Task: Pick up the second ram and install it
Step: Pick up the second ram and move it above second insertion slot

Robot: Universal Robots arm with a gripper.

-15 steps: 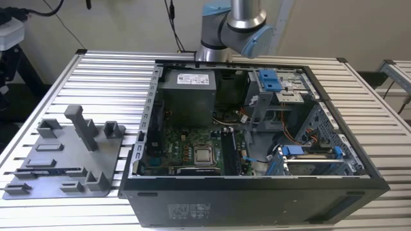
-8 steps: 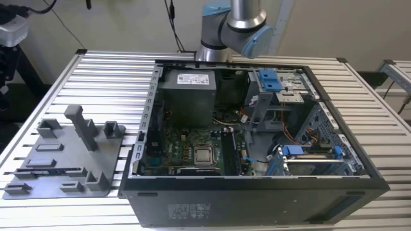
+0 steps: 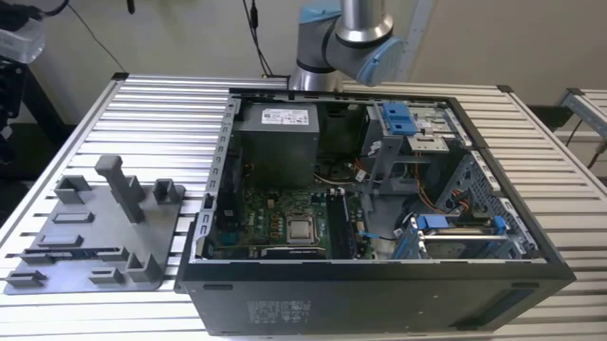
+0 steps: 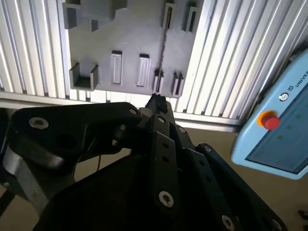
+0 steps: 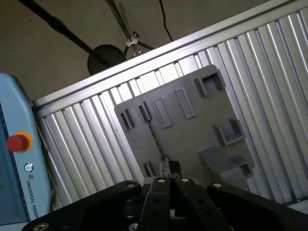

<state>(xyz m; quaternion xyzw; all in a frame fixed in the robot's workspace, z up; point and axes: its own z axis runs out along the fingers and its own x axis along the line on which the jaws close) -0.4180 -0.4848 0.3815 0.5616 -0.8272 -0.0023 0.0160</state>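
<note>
We begin close up, with the gripper [image 5: 169, 169]. In both wrist views its two black fingers come to one point, pressed together, and nothing is held between them. It touches nothing. It hangs high over the grey plate [image 5: 187, 139], tips aimed down at it.

Below the tips is the second ram [image 5: 153, 137]. From up here we see it on its edge, a thin dark line standing in a groove of the plate. In the second wrist view the same thin line [image 4: 163, 48] runs across the plate toward the fingertips. In the exterior view it is a long dark bluish strip [image 3: 81, 251] low on the plate, on the exterior view's left.

So we think the job is at its start: the pick-up step, with the ram not yet gripped.

To take it, we think the fingers must spread apart, line up with the thin edge, and go down one on each side. The stick is thin, so a crooked grip could tip it.

Farther off, the plate lies on the ribbed metal table [image 3: 161, 114]. Beside it is the open computer case [image 3: 379, 298], with the green board [image 3: 275, 213] inside, where the ram belongs.
</note>
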